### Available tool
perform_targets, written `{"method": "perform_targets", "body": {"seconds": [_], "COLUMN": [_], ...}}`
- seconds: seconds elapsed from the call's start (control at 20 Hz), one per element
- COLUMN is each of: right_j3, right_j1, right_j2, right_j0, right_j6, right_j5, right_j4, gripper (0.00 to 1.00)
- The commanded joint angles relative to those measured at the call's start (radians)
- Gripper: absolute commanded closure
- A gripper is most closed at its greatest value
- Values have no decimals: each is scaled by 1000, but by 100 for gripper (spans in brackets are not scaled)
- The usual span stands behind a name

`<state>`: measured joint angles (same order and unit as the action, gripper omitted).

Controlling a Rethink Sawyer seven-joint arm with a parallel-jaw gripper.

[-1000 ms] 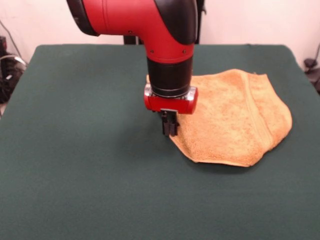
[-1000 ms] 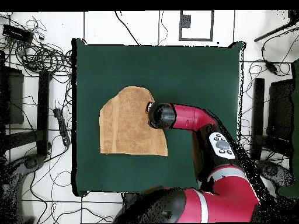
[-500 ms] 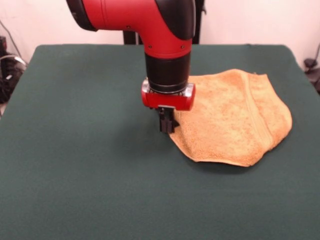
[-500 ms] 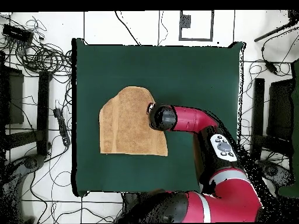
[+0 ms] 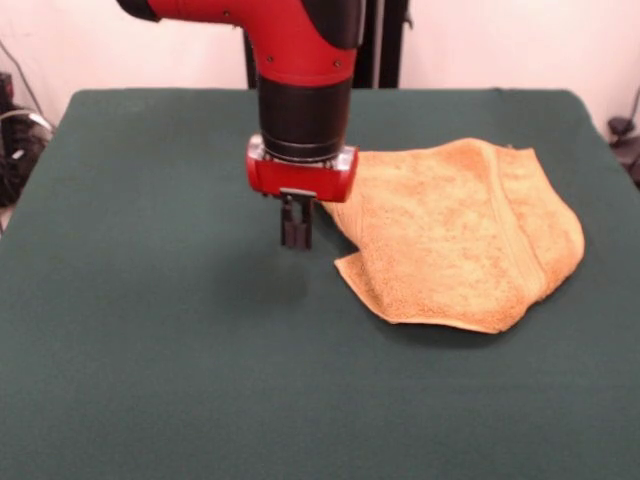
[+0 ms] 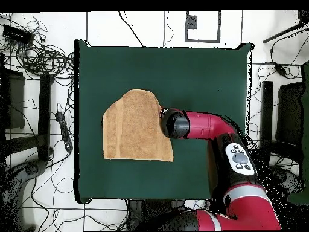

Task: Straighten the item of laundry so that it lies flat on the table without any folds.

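Observation:
The item of laundry, a mustard towel (image 5: 460,240), lies folded over on the right half of the green table (image 5: 150,330), with a woven band running down its right part. Its left edge curls into a small flap near the table's middle. My gripper (image 5: 295,238) hangs just left of that edge, a little above the table, shut with nothing in it and clear of the cloth. In the overhead view the towel (image 6: 134,128) lies left of centre on the table (image 6: 199,72), and the arm's wrist (image 6: 173,124) sits at its right edge and hides the gripper.
Cables and equipment (image 6: 36,54) lie on the floor around the table. The red arm (image 6: 214,130) reaches across the table's lower right part in the overhead view.
The gripper has moved off the towel's left edge, sideways away from it and slightly upward. The towel's left edge now shows uncovered with a small curled flap.

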<state>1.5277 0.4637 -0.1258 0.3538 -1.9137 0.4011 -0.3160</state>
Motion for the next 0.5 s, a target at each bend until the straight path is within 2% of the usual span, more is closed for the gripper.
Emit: {"method": "perform_targets", "body": {"seconds": [0.05, 0.35, 0.4, 0.5], "right_j3": [18, 39, 42, 42], "right_j1": [-20, -15, -15, -15], "right_j2": [-32, -74, -72, -72], "right_j0": [4, 34, 33, 33], "right_j6": [-9, -10, -25, -30], "right_j5": [24, 28, 31, 23], "right_j4": [-33, -16, -8, -8], "gripper": [100, 100, 0, 0]}}
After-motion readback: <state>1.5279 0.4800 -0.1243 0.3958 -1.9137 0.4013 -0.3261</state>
